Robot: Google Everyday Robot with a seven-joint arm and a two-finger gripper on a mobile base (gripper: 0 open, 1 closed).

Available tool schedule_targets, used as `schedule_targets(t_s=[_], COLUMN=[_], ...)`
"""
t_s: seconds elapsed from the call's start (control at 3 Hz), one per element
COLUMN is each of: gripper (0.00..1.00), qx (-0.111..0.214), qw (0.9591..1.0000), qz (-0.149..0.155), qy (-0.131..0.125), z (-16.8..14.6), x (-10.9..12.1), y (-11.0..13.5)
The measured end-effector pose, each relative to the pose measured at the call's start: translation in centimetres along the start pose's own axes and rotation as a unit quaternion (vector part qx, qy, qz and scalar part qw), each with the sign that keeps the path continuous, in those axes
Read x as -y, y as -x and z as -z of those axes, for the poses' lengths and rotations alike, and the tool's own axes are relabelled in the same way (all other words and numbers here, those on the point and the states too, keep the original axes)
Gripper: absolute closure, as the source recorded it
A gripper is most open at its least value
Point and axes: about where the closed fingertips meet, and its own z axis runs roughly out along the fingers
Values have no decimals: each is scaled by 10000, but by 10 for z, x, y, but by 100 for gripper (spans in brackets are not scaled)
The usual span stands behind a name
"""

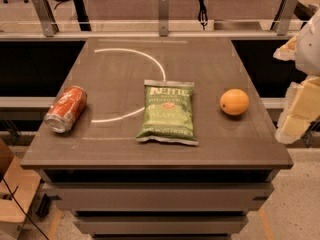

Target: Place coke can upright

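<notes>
The red coke can (65, 109) lies on its side near the left edge of the dark table (125, 69), its silver end facing the front left. My gripper (296, 109) is at the right edge of the view, beyond the table's right side and far from the can. It holds nothing that I can see.
A green chip bag (167, 112) lies flat in the middle of the table. An orange fruit (234, 102) sits to its right. A white curved line (150, 59) is marked on the tabletop. A railing (163, 14) runs behind the table.
</notes>
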Motion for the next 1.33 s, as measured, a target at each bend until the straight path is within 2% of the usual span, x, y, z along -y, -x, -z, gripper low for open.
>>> schedule_targets(t_s=[0.67,1.0,1.33], gripper=[0,0,0], qx=[18,102,398], qw=[10000,9990,9948], qz=[-78,-434,-881], qy=[-17,73,310], z=[1,-3,-16], x=[2,8,16], y=[2,20,73])
